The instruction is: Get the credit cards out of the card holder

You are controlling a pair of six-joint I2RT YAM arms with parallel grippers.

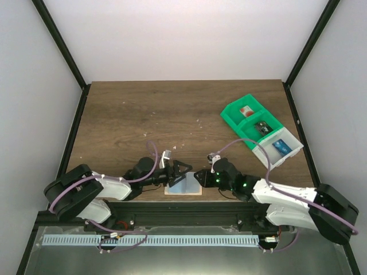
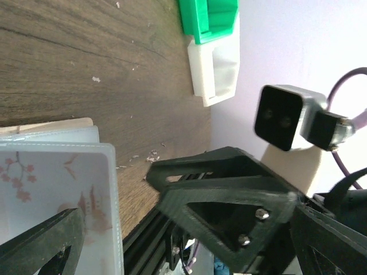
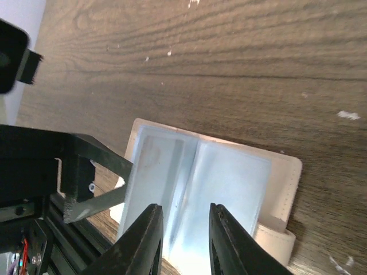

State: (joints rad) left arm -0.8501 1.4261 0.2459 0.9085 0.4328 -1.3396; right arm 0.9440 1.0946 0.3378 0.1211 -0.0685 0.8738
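The card holder (image 1: 183,187) lies open at the table's near edge, tan outside with pale blue-grey pockets (image 3: 229,177). A pale card with a darker stripe (image 3: 163,166) shows faintly inside its left pocket. No dark card is in view. My left gripper (image 1: 175,173) is open, jaws wide apart, with one finger (image 2: 46,243) hovering over the holder's blossom-printed page (image 2: 57,183). My right gripper (image 3: 184,209) is open and empty, hovering just above the holder's middle fold, and it also shows in the top view (image 1: 200,177).
A green-and-white compartment tray (image 1: 261,129) with small items stands at the back right and also shows in the left wrist view (image 2: 212,46). The black frame rail (image 1: 183,209) runs just below the holder. White crumbs dot the wood.
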